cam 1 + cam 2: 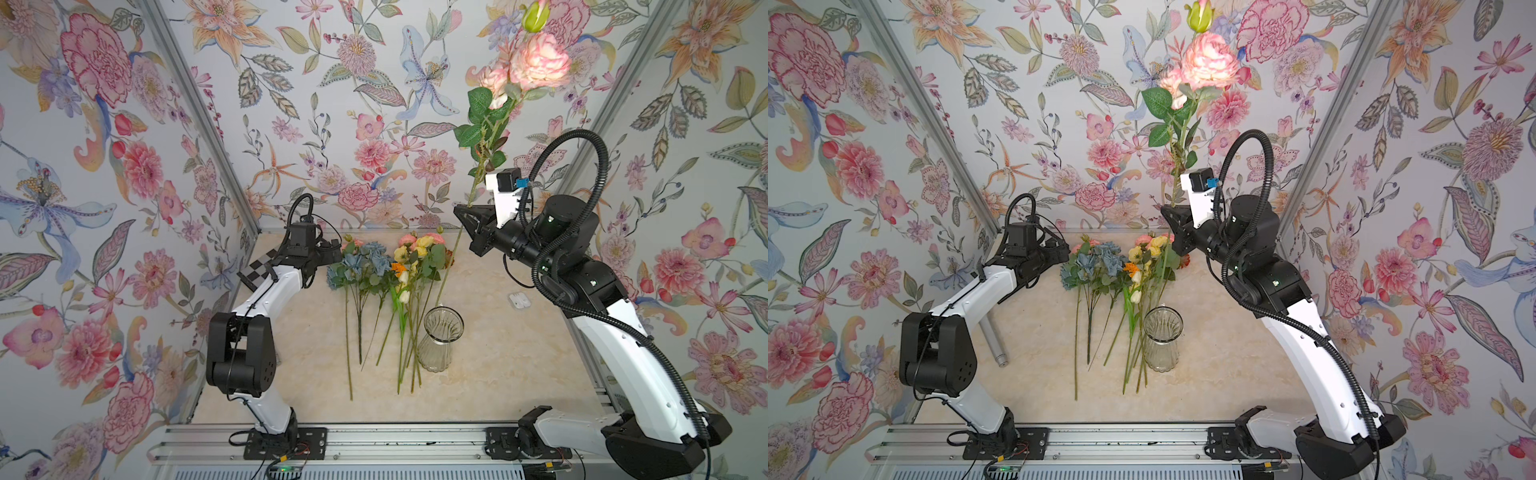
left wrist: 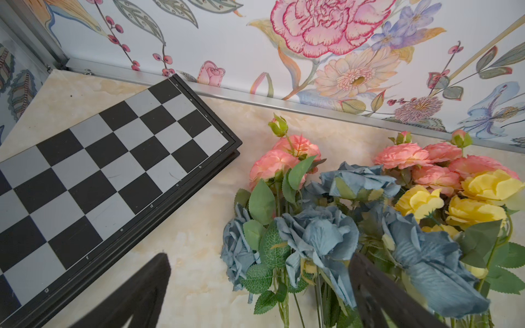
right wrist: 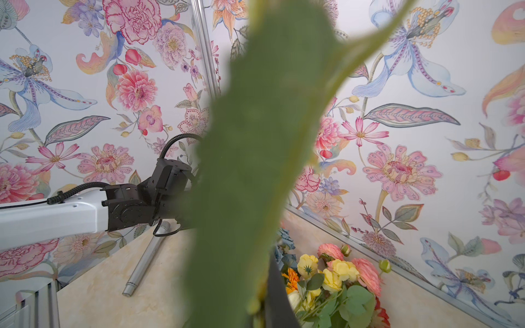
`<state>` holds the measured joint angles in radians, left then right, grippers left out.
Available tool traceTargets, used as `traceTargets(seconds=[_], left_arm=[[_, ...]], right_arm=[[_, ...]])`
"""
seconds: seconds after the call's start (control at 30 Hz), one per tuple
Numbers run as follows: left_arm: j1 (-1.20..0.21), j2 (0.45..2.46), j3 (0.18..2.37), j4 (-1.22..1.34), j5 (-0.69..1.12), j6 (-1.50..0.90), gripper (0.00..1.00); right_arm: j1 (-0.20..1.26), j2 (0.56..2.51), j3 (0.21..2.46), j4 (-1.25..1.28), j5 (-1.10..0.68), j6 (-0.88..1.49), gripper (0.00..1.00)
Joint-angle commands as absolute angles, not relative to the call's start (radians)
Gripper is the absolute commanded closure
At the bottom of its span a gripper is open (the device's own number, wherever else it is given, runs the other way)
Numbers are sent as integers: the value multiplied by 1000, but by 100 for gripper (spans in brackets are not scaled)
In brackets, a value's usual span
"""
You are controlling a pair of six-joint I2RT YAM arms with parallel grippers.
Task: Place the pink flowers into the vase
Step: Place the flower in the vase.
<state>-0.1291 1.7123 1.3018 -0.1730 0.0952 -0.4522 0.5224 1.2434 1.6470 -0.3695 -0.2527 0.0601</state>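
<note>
Above the vase (image 1: 436, 349), our right hand (image 1: 466, 210) is clenched on one of the pink flowers (image 1: 538, 62), stem tip dangling near the far rim. Beyond the vase, our left hand (image 1: 330, 259) is released over the blue bunch (image 1: 365, 257). We read this as mid-transfer; next: centre tip over the mouth, lower.

Glass, fabric, plastic and metal finishes.
The vase (image 1: 441, 338) is clear, glossy ribbed glass. The pink flowers (image 1: 540, 62) look like matt fabric on plastic stems, though blur leaves that unsure. The counter (image 1: 498, 395) is smooth, marble-look stone. The chessboard (image 2: 113, 170) has a satin face in black plastic. The arm shells (image 1: 615, 361) are glossy white plastic; the base rail (image 1: 395, 440) is brushed metal.
</note>
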Motion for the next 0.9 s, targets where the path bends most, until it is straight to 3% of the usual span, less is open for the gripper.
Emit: traceTargets(seconds=[0.0,0.87], left_arm=[[-131,1736,1279,-200,66,-452,1],[-164,1786,1282,-183,54,-465,0]], right_arm=[[529,1211,1616,-365,-237,57,100],[540,1100,1512,-266,-204,77,100]])
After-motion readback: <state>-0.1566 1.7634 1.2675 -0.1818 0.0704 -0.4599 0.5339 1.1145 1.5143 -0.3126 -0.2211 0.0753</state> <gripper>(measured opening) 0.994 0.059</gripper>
